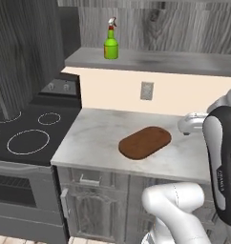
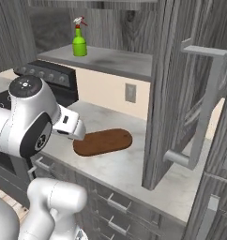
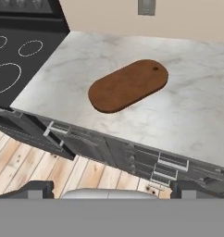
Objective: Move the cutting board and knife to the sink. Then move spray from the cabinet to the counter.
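The cutting board (image 3: 128, 85) lies flat on the marble tabletop (image 3: 197, 106), angled so its end with the small hole points toward the back wall; lying clear of the front edge, with bare stone all round it, it looks easy to approach from above. No knife can be made out on the board or beside it. The spray bottle (image 1: 110, 40) stands upright on the light grey shelf (image 1: 174, 61) of the wall cabinet, near the shelf's left end, its red-and-white trigger head on top; its place there suits the second part of the task, which by the look of things has not begun.

The gripper (image 3: 112, 190) hangs back from the tabletop, out over the wooden floor in front of the drawers, with its fingers (image 3: 36, 189) spread wide and nothing between them, so the reach to the board is probably the step in hand.

A black stovetop (image 1: 26, 128) with ring burners adjoins the tabletop on the left. A wall socket (image 1: 146, 90) sits in the cream wall behind the board. In the right base view a cabinet door (image 2: 185, 93) with a long bar handle stands swung open over the tabletop's right part, which may crowd any move toward that side.
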